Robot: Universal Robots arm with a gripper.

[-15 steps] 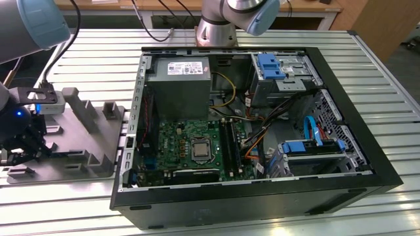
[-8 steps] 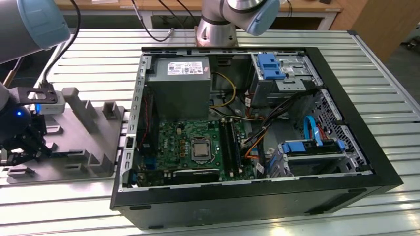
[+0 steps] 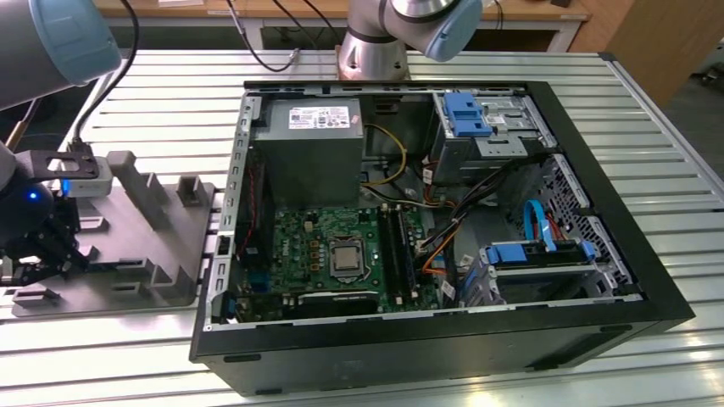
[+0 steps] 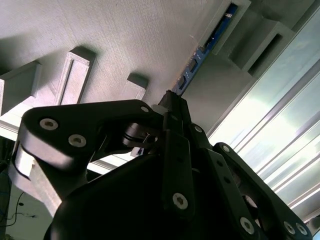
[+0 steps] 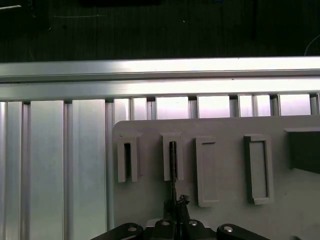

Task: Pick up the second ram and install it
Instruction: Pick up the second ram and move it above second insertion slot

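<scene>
The pincer (image 3: 40, 259) hangs over the grey slotted block (image 3: 147, 246) at the exterior view's left, low above the near part of the block. The block lies on the slatted metal tabletop (image 3: 169, 102), just beside the open computer case (image 3: 442, 339).

In the second wrist view the dark fingers come together at the pincer's tip (image 4: 169, 102), closed to a narrow gap on one end of the second ram (image 4: 202, 52). The stick shows as a thin blue and dark edge standing on its long side in a slot of the block (image 4: 125, 40). From the tip it runs away between raised grey posts, and the pale ribs of the tabletop (image 4: 280, 125) lie beyond the block's edge.

In the first wrist view the second ram (image 5: 173, 187) is seen edge-on as a thin dark line. It rises from the pincer (image 5: 175, 204) into one of the narrow upright holders on the block (image 5: 225, 165). Another narrow holder stands beside it, and two wider rectangular frames stand on its other side. The tabletop (image 5: 50, 150) stretches beyond the block.

In the exterior view the case lies on its side with its panel off. The green motherboard (image 3: 328, 246) faces up, the grey power supply (image 3: 305, 153) sits at the far end, and a blue drive carrier (image 3: 466, 114) is at the far right corner. The case is well apart from the pincer.
</scene>
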